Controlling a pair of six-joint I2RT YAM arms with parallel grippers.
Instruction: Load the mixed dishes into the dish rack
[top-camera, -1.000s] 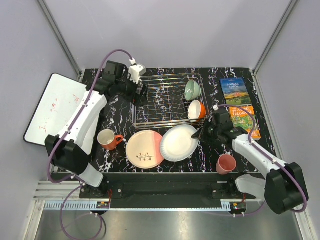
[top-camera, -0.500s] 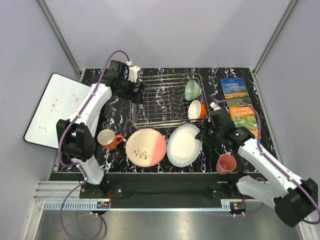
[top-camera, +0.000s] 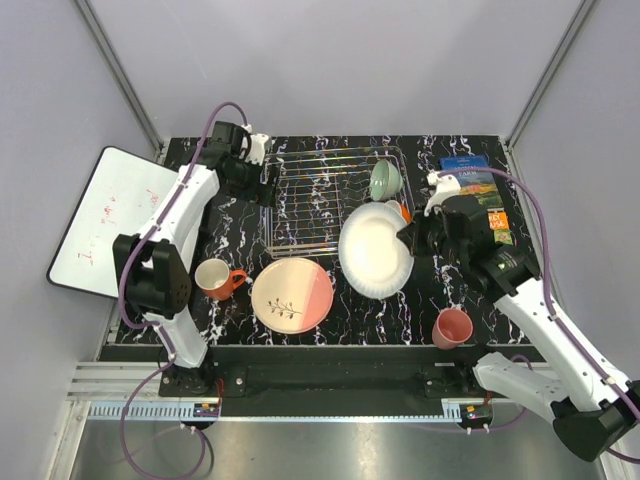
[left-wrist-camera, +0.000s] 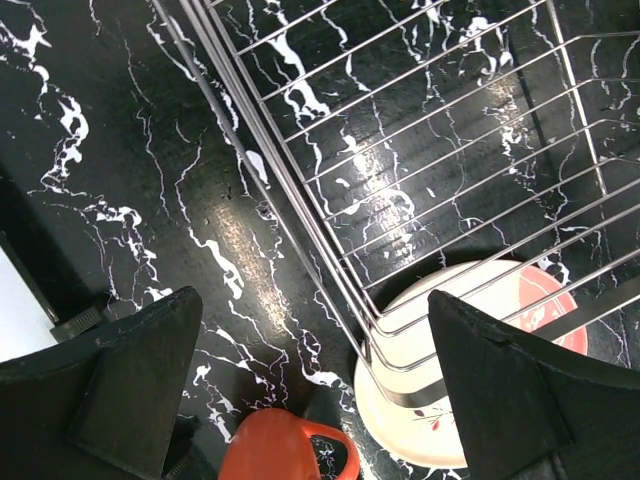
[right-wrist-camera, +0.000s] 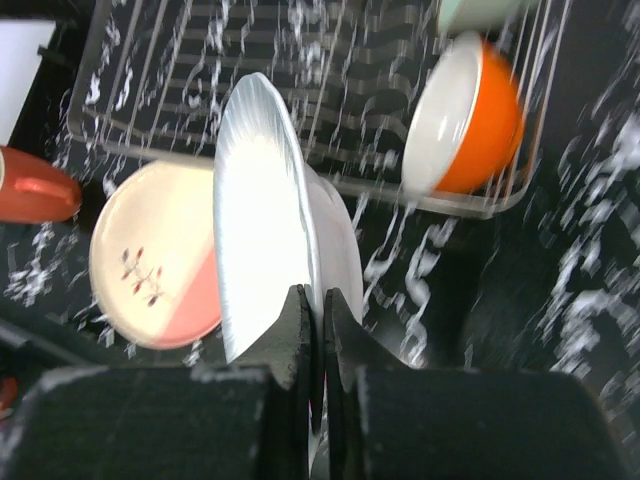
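My right gripper (top-camera: 408, 238) (right-wrist-camera: 315, 310) is shut on the rim of the white plate (top-camera: 375, 250) (right-wrist-camera: 260, 220), which hangs tilted on edge over the near right corner of the dish rack (top-camera: 320, 200) (right-wrist-camera: 200, 60). The mint-green bowl (top-camera: 385, 180) and orange bowl (right-wrist-camera: 470, 120) lean in the rack's right end. On the table lie the pink-and-cream plate (top-camera: 292, 295) (left-wrist-camera: 450, 400), the orange-red mug (top-camera: 215, 279) (left-wrist-camera: 280, 450) and the pink cup (top-camera: 452, 328). My left gripper (top-camera: 258, 172) (left-wrist-camera: 315, 390) is open above the rack's (left-wrist-camera: 300, 215) left side, holding nothing.
A white board (top-camera: 110, 215) lies off the table's left edge. Two colourful books (top-camera: 470, 175) sit at the back right, partly under my right arm. Grey walls close in the back and sides.
My right gripper has lifted the white plate off the table, tipped it on edge and carried it toward the rack, covering the orange bowl from above. The left gripper drifted slightly left.
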